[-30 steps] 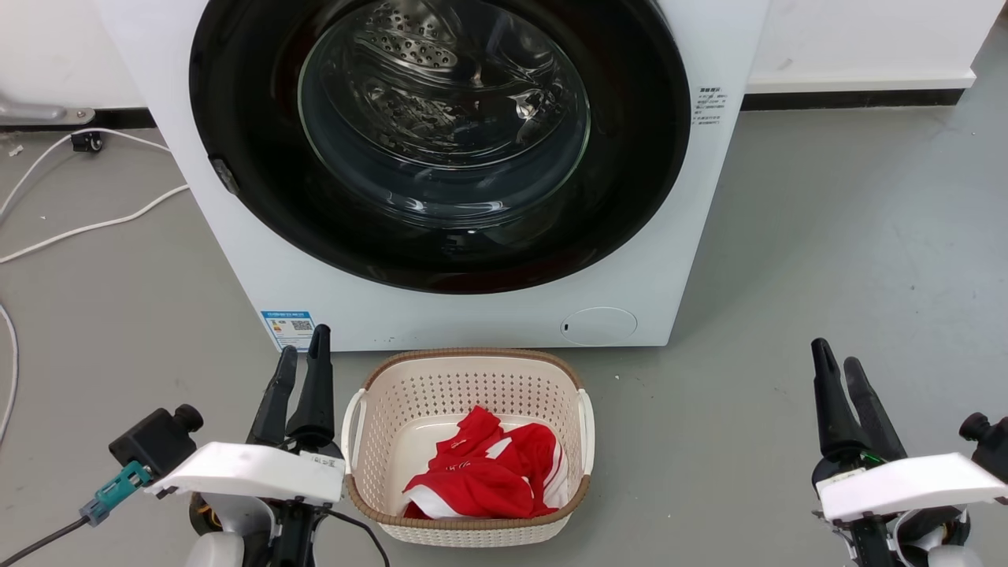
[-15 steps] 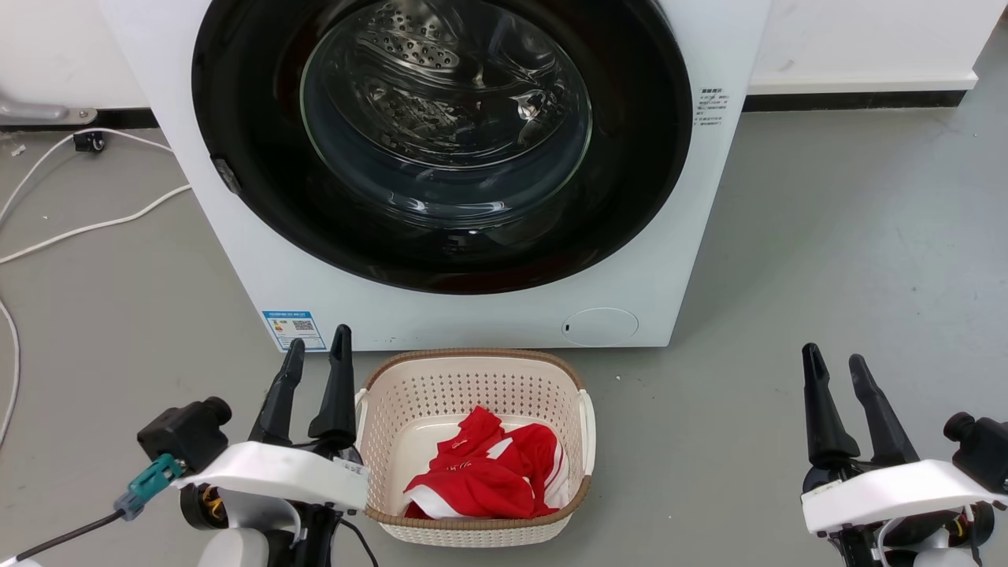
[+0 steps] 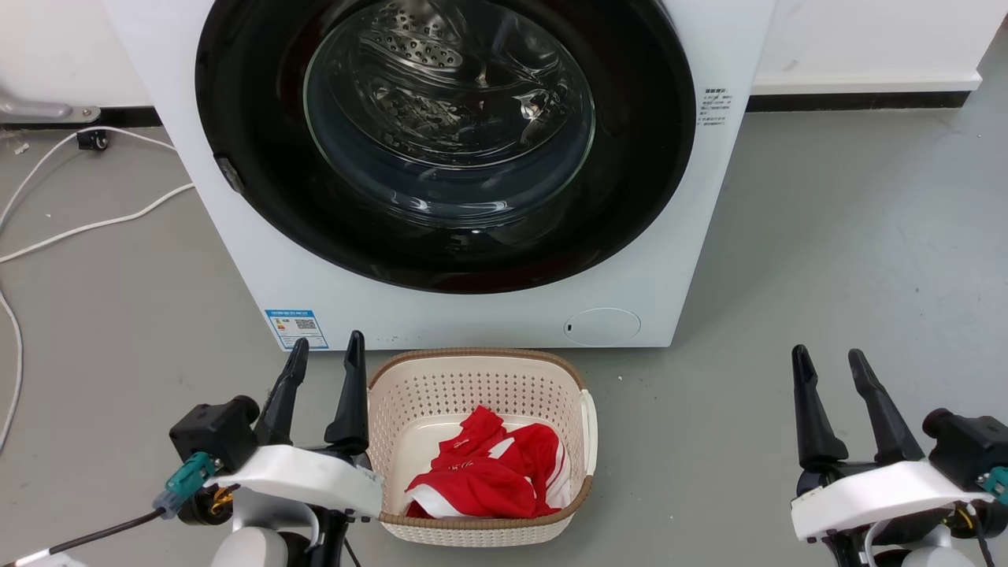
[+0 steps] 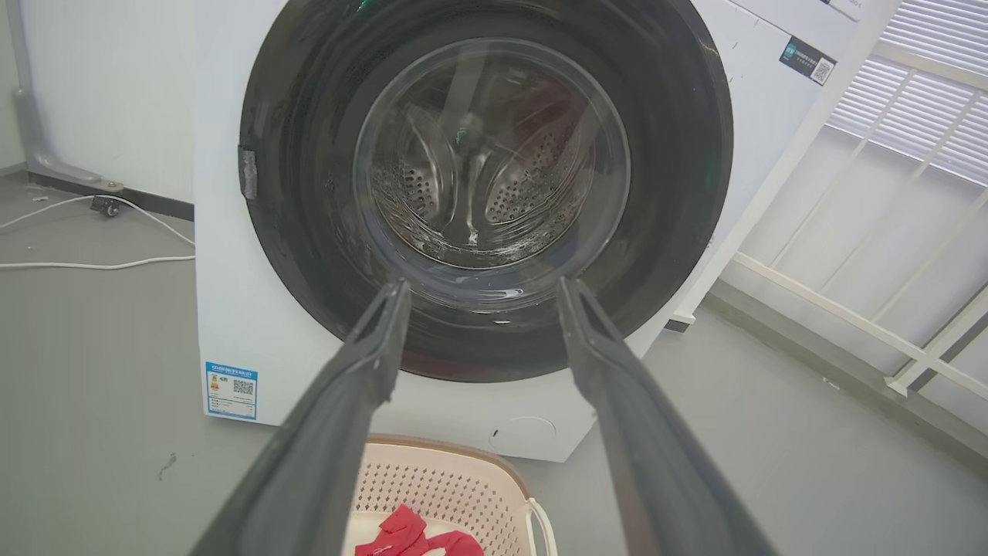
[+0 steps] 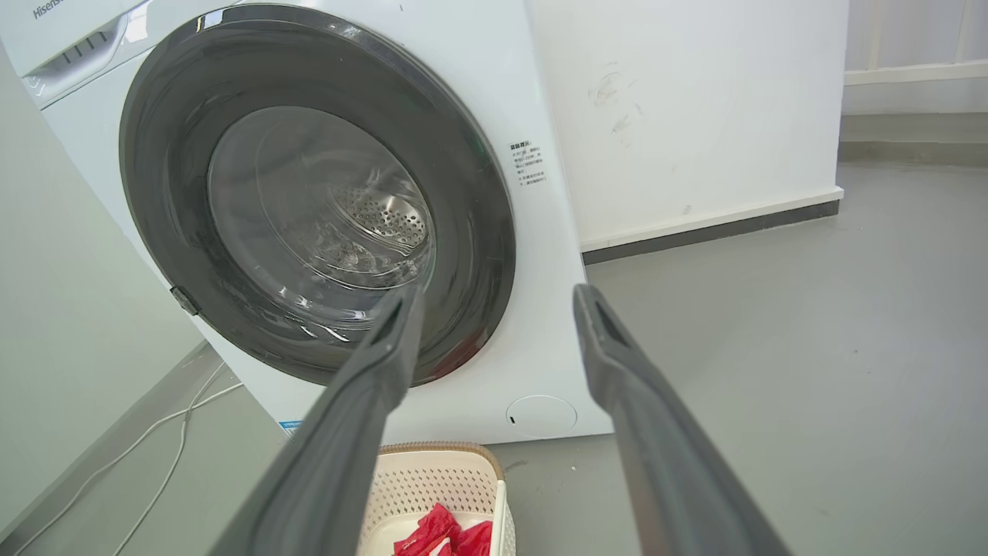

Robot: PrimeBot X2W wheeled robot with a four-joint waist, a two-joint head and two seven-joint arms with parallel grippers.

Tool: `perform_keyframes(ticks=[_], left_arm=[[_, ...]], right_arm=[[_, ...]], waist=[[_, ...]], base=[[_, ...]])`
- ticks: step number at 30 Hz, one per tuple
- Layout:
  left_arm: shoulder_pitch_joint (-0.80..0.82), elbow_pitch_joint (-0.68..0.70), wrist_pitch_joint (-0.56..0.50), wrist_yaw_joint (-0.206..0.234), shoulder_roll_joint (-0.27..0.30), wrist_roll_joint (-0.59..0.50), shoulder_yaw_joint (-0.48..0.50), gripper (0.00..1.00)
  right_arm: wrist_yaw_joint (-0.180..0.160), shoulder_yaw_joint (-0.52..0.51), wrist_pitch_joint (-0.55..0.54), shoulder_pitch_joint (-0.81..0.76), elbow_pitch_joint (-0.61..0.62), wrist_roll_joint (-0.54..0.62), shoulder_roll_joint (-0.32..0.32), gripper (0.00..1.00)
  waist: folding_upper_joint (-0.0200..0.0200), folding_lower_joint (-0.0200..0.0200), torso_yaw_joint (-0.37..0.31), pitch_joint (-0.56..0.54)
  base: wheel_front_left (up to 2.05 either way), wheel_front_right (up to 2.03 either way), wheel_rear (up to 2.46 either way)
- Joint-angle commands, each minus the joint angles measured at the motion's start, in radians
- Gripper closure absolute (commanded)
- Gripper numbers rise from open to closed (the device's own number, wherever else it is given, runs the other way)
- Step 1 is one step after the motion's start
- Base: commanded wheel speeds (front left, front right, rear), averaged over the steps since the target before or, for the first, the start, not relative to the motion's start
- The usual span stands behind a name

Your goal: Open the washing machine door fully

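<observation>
Before door (image 3: 642,157), left tool (image 3: 328,340) spread, empty

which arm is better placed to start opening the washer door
Left, probably. The small grey tab on the large round glossy black washing machine door, seemingly its catch, sits on the rim's left side, nearer the left gripper. The right gripper, also open, is off beyond the door's opposite edge.

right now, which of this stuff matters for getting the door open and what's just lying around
For the job: washing machine door, shut; washing machine; left gripper and right gripper, both open and empty.

Lying about: basket holding red clothing; white cables on the floor.
</observation>
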State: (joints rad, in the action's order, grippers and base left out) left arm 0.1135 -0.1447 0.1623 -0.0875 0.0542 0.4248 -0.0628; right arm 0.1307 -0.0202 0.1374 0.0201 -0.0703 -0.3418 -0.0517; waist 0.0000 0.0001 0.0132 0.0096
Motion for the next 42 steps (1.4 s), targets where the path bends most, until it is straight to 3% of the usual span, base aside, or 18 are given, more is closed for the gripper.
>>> perform_keyframes(ticks=[1, 25, 42], left_arm=[[0.023, 0.001, 0.011, 0.005, 0.011, -0.036, -0.008, 0.0], [0.027, -0.007, 0.064, 0.04, 0.035, -0.242, -0.058, 0.0], [0.03, -0.022, 0.092, 0.03, 0.025, -0.339, -0.054, 0.0]], right_arm=[[0.0, 0.004, 0.005, -0.001, 0.013, 0.035, 0.0, 0.0], [0.0, 0.013, 0.024, -0.018, 0.026, 0.238, 0.002, 0.0], [0.0, 0.018, 0.049, -0.021, 0.025, 0.322, 0.002, 0.0]], waist=[[0.0, -0.0001, 0.0, 0.0], [0.0, -0.0001, 0.006, -0.002], [0.0, -0.0001, 0.009, 0.002]], base=[[0.0, 0.0, 0.0], [0.0, 0.0, 0.0], [0.0, 0.0, 0.0]])
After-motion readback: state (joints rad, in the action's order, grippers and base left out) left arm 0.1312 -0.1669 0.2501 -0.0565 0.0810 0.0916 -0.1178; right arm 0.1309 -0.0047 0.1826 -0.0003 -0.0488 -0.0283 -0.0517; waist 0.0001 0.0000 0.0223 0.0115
